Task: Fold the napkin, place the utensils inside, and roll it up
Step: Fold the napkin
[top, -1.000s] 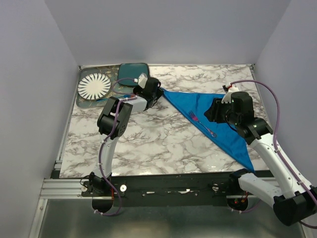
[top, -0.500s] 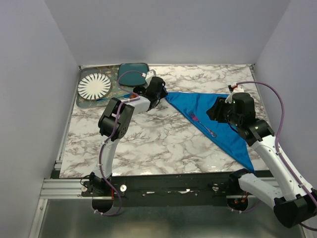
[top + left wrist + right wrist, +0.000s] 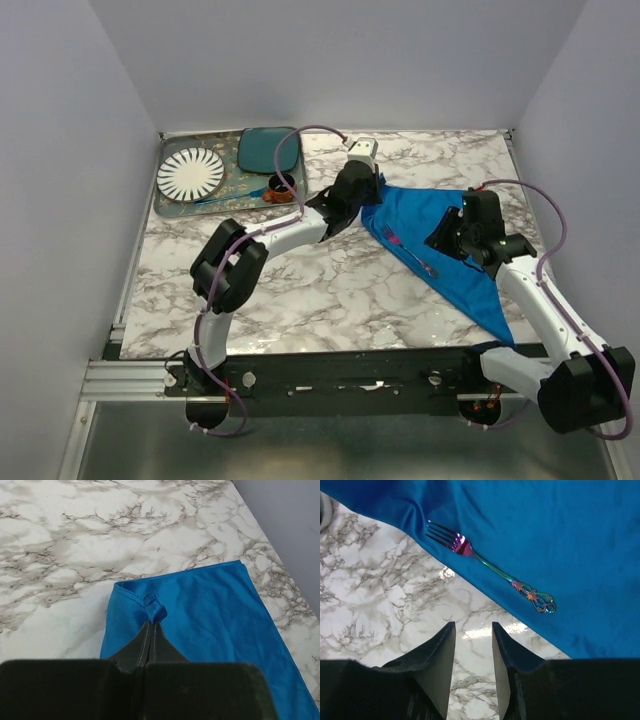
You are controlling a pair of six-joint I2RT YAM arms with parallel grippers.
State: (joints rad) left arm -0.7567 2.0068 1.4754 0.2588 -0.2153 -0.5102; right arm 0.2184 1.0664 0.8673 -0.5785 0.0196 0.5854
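Left gripper (image 3: 152, 626), clamped on a corner of the bright blue soft cloth napkin (image 3: 215, 610), has dragged it rightward (triangle now narrower). Right gripper (image 3: 473, 630), jaws apart, hovers beside the slim iridescent metal fork (image 3: 490, 567) on the napkin's edge.

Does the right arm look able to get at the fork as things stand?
Probably yes. The right gripper hangs open near the fork, which lies uncovered on the napkin, with nothing between them.

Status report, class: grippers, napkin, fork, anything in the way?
Left gripper shut on napkin corner. Right gripper open, empty. Fork lies on napkin. Nothing blocking.
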